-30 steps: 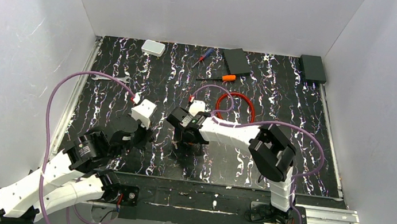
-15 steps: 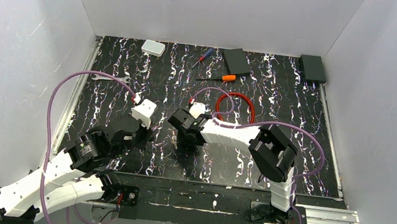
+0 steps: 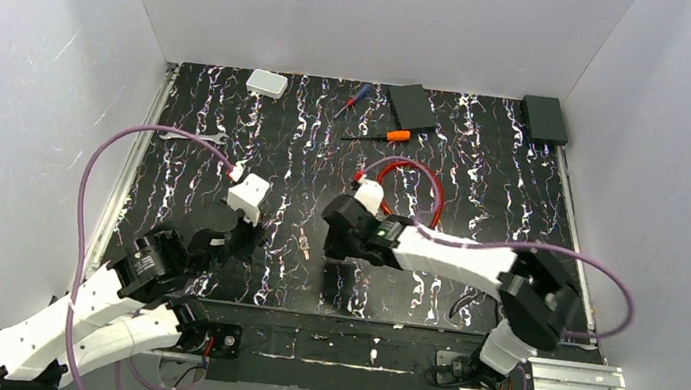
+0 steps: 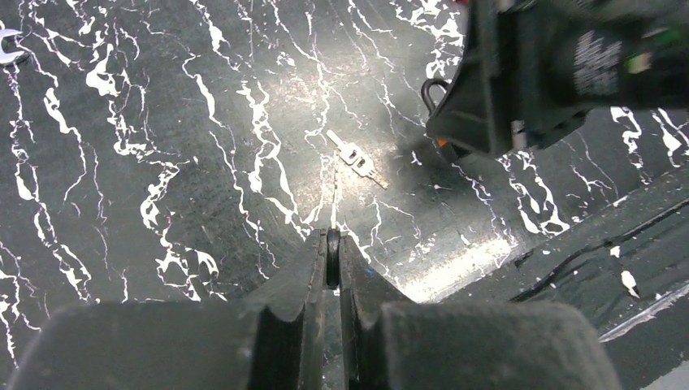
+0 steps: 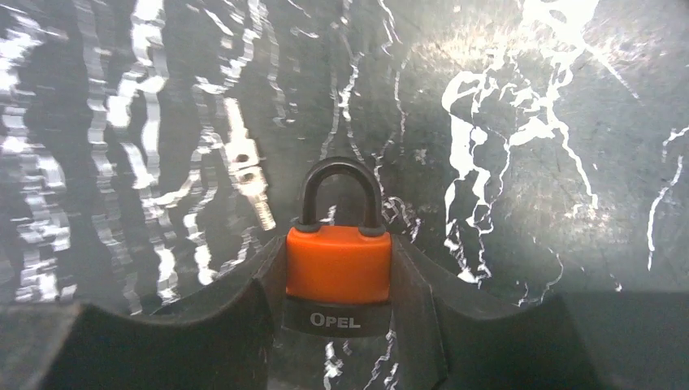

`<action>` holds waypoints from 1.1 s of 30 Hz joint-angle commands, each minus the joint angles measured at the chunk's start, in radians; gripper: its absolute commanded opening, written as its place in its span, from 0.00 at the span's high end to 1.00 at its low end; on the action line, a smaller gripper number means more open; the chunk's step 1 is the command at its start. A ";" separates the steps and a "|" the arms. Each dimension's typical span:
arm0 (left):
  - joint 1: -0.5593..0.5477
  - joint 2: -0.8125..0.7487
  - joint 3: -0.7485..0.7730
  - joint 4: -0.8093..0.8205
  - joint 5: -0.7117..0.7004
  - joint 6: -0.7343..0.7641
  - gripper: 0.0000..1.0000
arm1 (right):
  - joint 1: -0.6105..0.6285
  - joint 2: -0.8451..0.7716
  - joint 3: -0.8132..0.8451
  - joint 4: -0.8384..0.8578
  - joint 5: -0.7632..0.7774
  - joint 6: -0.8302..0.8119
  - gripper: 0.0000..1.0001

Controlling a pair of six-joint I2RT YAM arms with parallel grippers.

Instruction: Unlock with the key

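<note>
Right gripper (image 5: pixel 338 256) pinched an orange padlock (image 5: pixel 338 272) beside the key (image 5: pixel 248 172); left gripper (image 4: pixel 331 248) pressed together. Key lay flat, silvery

The right gripper (image 3: pixel 339 243), clamped on the padlock (image 5: pixel 338 264), has risen a little and shifted slightly right, still just off the red cable's near-left edge. Its elbow (image 3: pixel 541 300) has swung out from the cable's near side to well right of it. Its purple lead (image 3: pixel 517 244), earlier looped over the cable's left side, now arches over the far side to the right. The key (image 3: pixel 304 244) now lies uncovered left of the cable, about where the gripper stood before.
</note>
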 commanded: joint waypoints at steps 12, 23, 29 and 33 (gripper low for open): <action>-0.005 -0.119 0.063 0.083 0.330 -0.217 1.00 | -0.008 -0.628 -0.314 0.543 0.194 0.193 0.99; -0.004 -0.061 0.081 0.419 0.616 -0.520 1.00 | -0.009 -0.771 -0.446 1.067 0.085 0.100 0.99; -0.004 -0.030 0.010 0.718 0.674 -0.707 1.00 | -0.009 -0.818 -0.538 1.392 0.052 0.102 0.99; -0.005 0.013 0.032 0.790 0.684 -0.771 1.00 | -0.010 -0.814 -0.565 1.542 0.031 0.108 0.99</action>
